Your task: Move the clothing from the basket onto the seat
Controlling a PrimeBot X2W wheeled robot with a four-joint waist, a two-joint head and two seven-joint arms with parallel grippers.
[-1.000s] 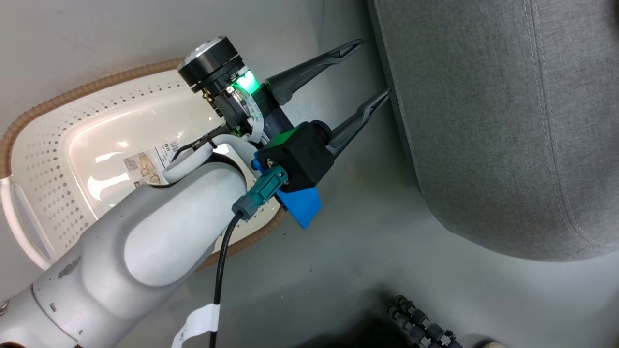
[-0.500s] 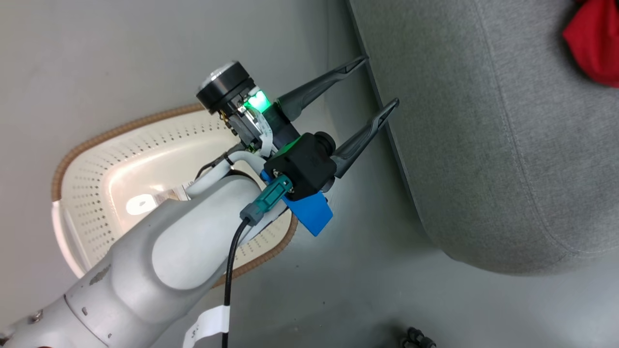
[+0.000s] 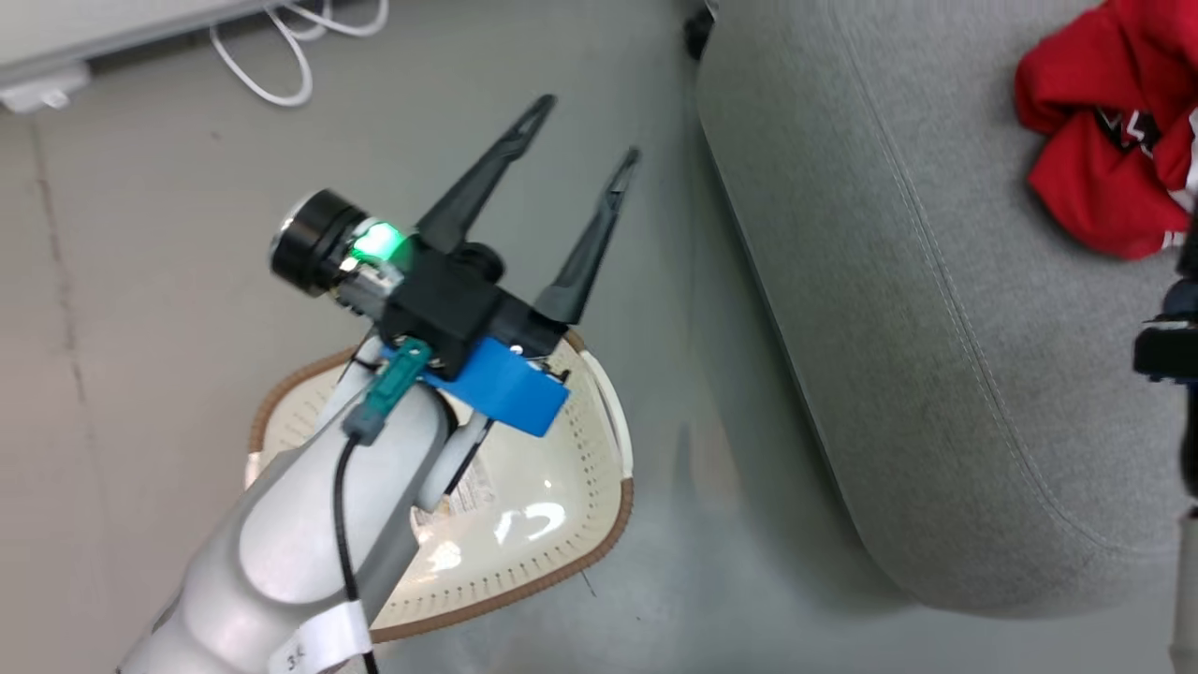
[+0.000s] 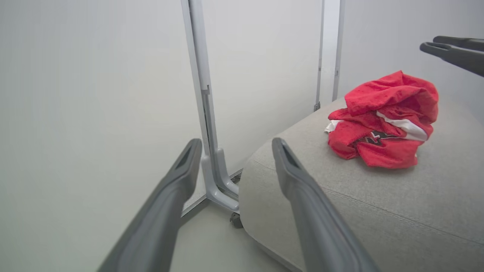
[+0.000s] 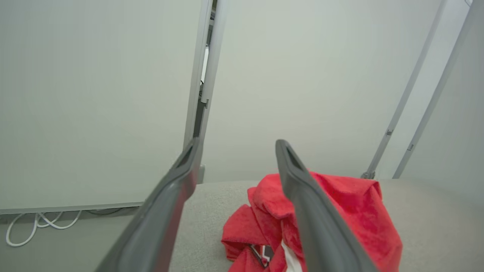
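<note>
The clothing (image 3: 1100,140), a crumpled red heap with white trim and dark lettering, lies on the grey seat (image 3: 889,328) at the far right. The basket (image 3: 599,552) stands on the floor left of the seat, its pale inside showing a paper label (image 3: 473,487). My left gripper (image 3: 588,126) hangs open above the basket's far end, its fingers pointing away over the floor, with nothing between them. In the right wrist view my right gripper (image 5: 237,147) is open just above the clothing (image 5: 340,211), holding nothing. The left wrist view shows the clothing (image 4: 382,121) on the seat (image 4: 340,196) and the right gripper (image 4: 429,42) over it.
White cables (image 3: 281,56) trail on the grey floor by the wall at the top left. A metal stand post (image 4: 211,151) with a caster rises beside the seat's far corner. White wall panels close the space behind. A dark part of my right arm (image 3: 1170,351) juts in at the right edge.
The head camera has swung, bringing the red clothing on the seat into view. My left gripper, still open, now points over the floor beyond the basket instead of at the seat's edge.
</note>
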